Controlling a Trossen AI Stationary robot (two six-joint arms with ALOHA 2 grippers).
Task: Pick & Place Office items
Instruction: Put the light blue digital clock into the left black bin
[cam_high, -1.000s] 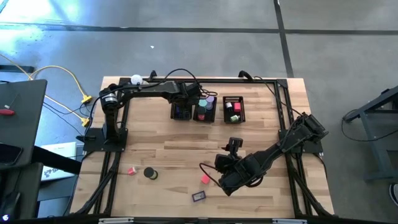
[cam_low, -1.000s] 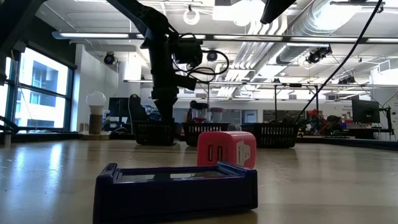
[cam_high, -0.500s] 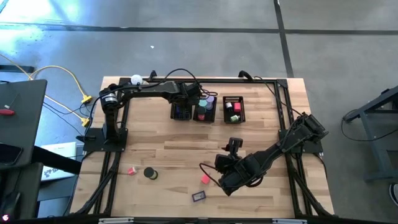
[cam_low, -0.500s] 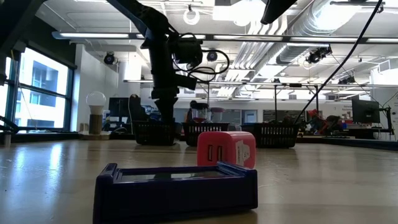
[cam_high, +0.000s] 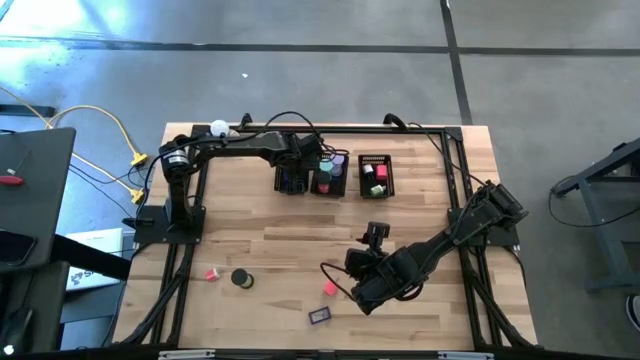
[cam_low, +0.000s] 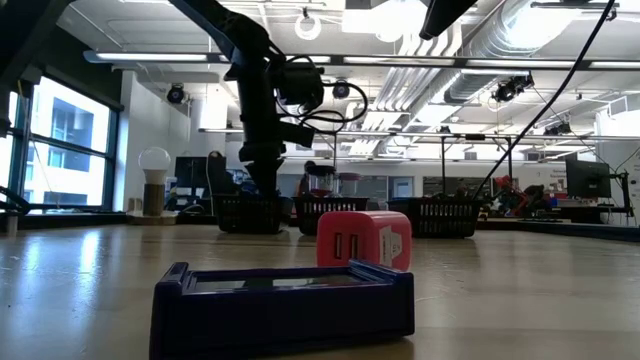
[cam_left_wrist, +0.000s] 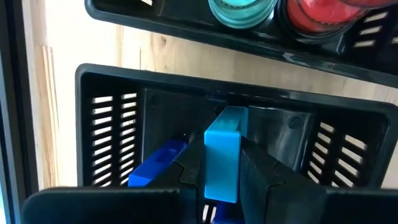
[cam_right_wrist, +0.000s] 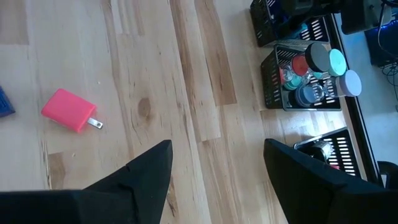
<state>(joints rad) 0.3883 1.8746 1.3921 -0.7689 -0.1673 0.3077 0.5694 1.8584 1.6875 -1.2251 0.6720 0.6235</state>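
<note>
Nothing has shifted: upper centre of the frame, the left gripper (cam_left_wrist: 222, 180) stays clamped on a light-blue plastic block (cam_left_wrist: 222, 152) over the leftmost black mesh bin (cam_high: 291, 181), apparently for dropping, while the right gripper (cam_right_wrist: 217, 165) waits apart.

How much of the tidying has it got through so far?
Partly done: the three mesh bins already hold coloured items. In hand: the left gripper grips a light blue block over the leftmost bin. Left: pink plug, black roll, small pink piece, dark blue case. The right gripper waits open.
</note>
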